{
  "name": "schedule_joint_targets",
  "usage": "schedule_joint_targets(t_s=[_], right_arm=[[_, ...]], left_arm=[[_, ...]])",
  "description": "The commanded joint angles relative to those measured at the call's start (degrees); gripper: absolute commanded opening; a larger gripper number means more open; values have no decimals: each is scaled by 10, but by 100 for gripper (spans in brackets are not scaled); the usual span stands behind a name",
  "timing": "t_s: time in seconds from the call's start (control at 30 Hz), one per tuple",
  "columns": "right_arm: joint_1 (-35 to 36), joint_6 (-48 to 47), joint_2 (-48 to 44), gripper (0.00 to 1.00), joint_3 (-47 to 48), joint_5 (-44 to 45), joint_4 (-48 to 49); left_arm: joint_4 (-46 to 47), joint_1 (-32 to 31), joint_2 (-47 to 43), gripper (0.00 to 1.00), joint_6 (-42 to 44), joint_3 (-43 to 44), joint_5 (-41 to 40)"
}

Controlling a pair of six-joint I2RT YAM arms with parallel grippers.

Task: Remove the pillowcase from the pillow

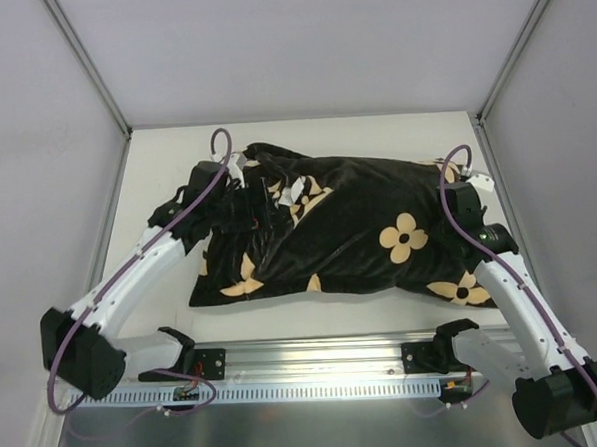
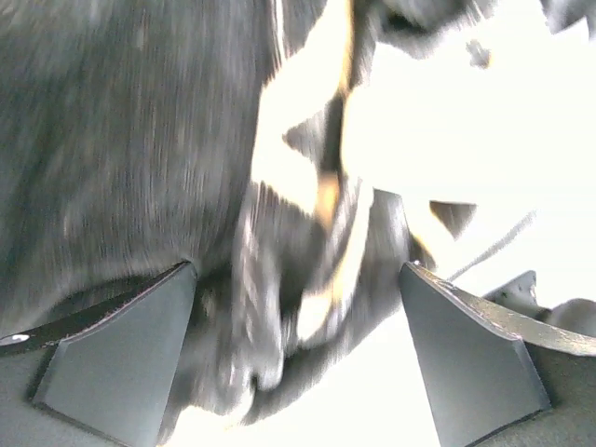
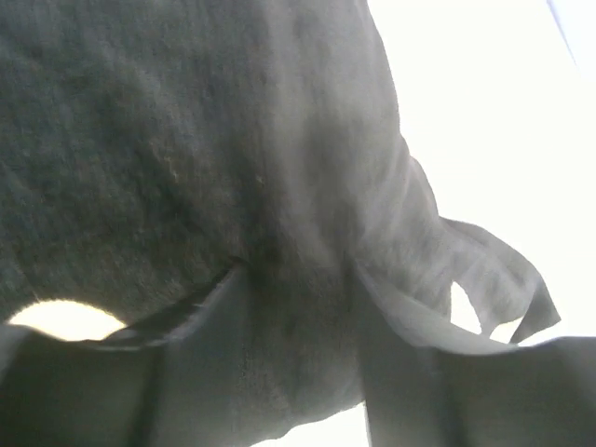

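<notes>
Ops: Layout on the worktop (image 1: 374, 139)?

Rig: Black flowered pillowcase (image 1: 359, 230) lies across the middle, long axis left to right. It fills most of the span between the two arms. Left end is bunched and rumpled, right end flatter and fuller.

Ops: And the pillow?

Rig: Inside the pillowcase, nearly all covered. Only white slivers of pillow (image 1: 301, 191) show among the rumpled folds towards the left end. From that I judge the opening is on that side. None of it is out yet.

Ops: Arms?

Rig: Left end effector (image 2: 296, 279) is at the bunched left end. Its fingers (image 2: 121, 363) are wide apart with loose folds between them and nothing pinched. That view is smeared. Right end effector (image 3: 298, 279) is at the far right corner, opening around a fold of black cloth. Can't tell if any stuffing is between the fingers.

Ops: What does the next move turn on?

Rig: The long axis. The cover has to slide off along it, left to right. The left arm is nearer the opening, so I'd have it reach into the folds for white and hold there while the right draws the cover away rightwards. Risk: the left closes on black cloth only, and both arms then just stretch the cover.
</notes>
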Motion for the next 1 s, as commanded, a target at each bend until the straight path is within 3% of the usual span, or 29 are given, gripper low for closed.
schedule_joint_targets(t_s=[0.0, 0.07, 0.2, 0.33, 0.5, 0.6, 0.63, 0.73, 0.8, 0.97], right_arm=[[-12, -29, 2, 55, 34, -67, -16], [15, -18, -3, 62, 46, -86, -15], [171, 17, 1, 80, 100, -24, -28], [288, 40, 43, 86, 161, 44, -22], [394, 47, 151, 86, 231, 54, -9], [434, 40, 231, 87, 294, 50, -3], [438, 39, 251, 87, 307, 38, -2], [445, 40, 323, 86, 358, 13, 10], [446, 42, 346, 86, 375, -3, 22], [445, 61, 439, 84, 439, -22, 16]], left_arm=[[-37, 10, -97, 91, 2, -46, 10], [-37, 14, -120, 87, -5, -58, -1], [-37, 16, -124, 86, -14, -75, -16], [-36, 16, -89, 82, -26, -78, -53], [-22, 16, -30, 77, -29, -40, -36], [-20, 15, -13, 54, -32, -43, -46], [-20, 16, -12, 35, -35, -46, -49], [-20, 18, -31, 14, -44, -71, -61], [-20, 20, -57, 7, -51, -91, -59], [-19, 23, -104, 7, -62, -118, -45]])
